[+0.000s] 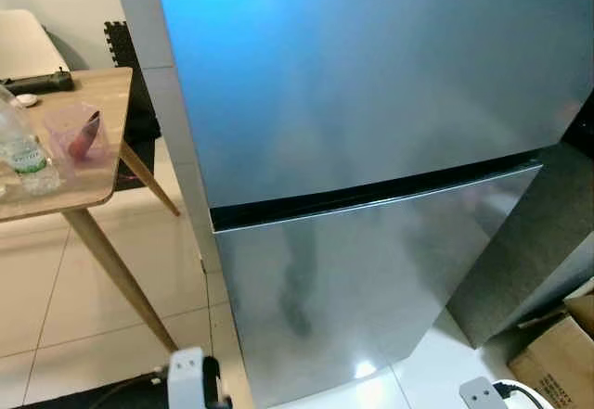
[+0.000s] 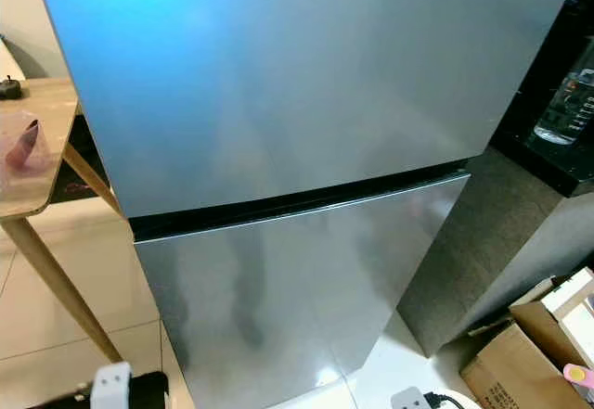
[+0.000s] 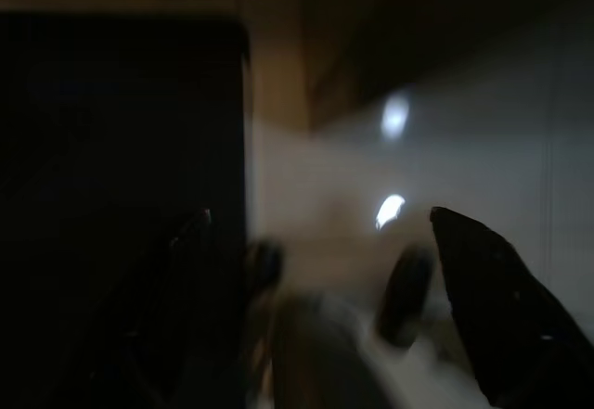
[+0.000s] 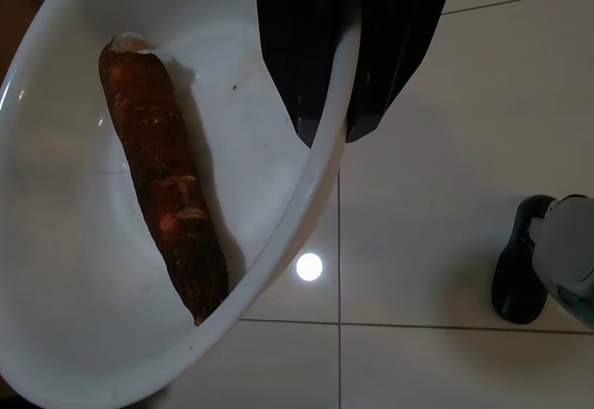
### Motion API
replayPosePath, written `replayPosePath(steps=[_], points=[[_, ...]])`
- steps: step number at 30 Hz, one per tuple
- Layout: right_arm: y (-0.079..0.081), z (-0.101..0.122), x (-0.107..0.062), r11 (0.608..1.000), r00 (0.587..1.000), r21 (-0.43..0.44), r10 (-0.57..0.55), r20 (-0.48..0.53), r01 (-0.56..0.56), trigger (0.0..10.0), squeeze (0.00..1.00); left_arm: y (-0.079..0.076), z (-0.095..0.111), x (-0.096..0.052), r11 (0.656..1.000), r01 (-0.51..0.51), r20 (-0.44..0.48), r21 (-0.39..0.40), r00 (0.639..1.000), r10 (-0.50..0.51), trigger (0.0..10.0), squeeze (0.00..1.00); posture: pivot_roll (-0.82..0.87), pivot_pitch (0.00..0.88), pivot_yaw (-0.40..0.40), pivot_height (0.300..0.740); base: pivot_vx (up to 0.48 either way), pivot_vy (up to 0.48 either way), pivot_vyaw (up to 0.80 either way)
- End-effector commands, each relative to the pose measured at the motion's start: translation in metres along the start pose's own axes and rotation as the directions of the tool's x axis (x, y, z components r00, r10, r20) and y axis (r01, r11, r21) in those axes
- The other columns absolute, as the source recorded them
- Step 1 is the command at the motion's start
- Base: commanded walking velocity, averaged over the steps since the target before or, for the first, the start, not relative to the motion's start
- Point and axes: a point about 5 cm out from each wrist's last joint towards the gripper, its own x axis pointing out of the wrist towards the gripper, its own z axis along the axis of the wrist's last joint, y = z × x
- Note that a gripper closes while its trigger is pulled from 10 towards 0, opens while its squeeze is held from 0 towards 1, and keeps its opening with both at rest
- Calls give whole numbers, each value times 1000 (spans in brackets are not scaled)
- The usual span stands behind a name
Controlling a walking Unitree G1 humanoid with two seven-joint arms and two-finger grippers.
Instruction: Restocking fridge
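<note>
Print on the cardboard box (image 2: pixel 520 372) is too small to read.

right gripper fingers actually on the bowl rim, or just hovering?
Touching. The right wrist view shows the right gripper with one black finger inside and one outside the white bowl, pinching its rim; the sweet potato lies inside.

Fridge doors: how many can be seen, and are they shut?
2. The upper door and the lower door sit one above the other, split by a dark seam; both are shut. Beside them stands a wooden table. Anything inside is hidden.
</note>
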Motion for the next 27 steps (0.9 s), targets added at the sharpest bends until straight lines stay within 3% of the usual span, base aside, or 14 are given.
replayPosePath(steps=[1,5,8,12,13,14,15,19,21,22,23,24,26,27], points=[[-1,-1,0,1000,1000,-5,-5,-2,5,10000,0,15,24,0,994,-41,97,-98,994,51,10000,0,-47,0,-40,740,0,0,0],[-2,-1,0,1000,1000,-7,-6,-3,6,10000,0,34,71,-3,957,3,280,-289,957,81,10000,0,-45,0,-40,740,0,0,0],[-2,-1,0,1000,1000,-7,-6,-4,6,10000,0,35,80,-4,951,32,317,-307,946,71,10000,0,-44,0,-40,740,0,0,0],[-2,-2,0,1000,1000,-7,-5,-4,5,10000,0,35,117,-10,932,202,468,-302,883,-40,10000,0,-46,0,-40,740,0,0,0],[-2,-2,0,1000,1000,-8,-4,-5,4,10000,0,33,128,-12,922,268,511,-279,854,-94,10000,0,-46,0,-40,740,0,0,0],[-2,-2,0,1000,1000,-9,-4,-6,4,10000,0,23,149,-18,882,437,581,-175,769,-265,10000,0,-47,0,-40,740,0,0,0],[-2,-2,0,1000,1000,-9,-4,-6,4,10000,0,23,149,-18,882,437,581,-175,769,-265,10000,0,-47,0,-40,740,0,0,0],[-2,-2,0,1000,1000,-6,-6,-6,6,10000,0,12,175,-32,791,609,589,56,619,-519,10000,0,-47,0,-36,740,0,0,0],[-2,-2,0,1000,1000,-2,-7,-7,7,10000,0,13,193,-43,733,656,583,180,529,-617,10000,0,-47,0,-33,740,0,0,0],[-2,-2,0,1000,1000,-2,-7,-7,7,10000,0,13,193,-43,733,656,583,180,529,-617,10000,0,-47,0,-33,740,0,0,0],[-2,-2,0,1000,1000,0,-7,-7,7,10000,0,15,203,-51,694,678,584,242,470,-662,10000,0,-48,0,-31,740,0,0,0],[-2,-2,0,1000,1000,0,-7,-7,7,10000,0,15,203,-51,694,678,584,242,470,-662,10000,0,-48,0,-31,740,0,0,0],[-1,-2,0,1000,1000,2,-5,-8,5,10000,0,15,217,-64,609,707,555,359,363,-748,10000,0,-47,0,-31,740,0,0,0],[-1,-2,0,1000,1000,2,-5,-8,5,10000,0,15,217,-64,609,707,555,359,363,-748,10000,0,-47,0,-31,740,0,0,0]])
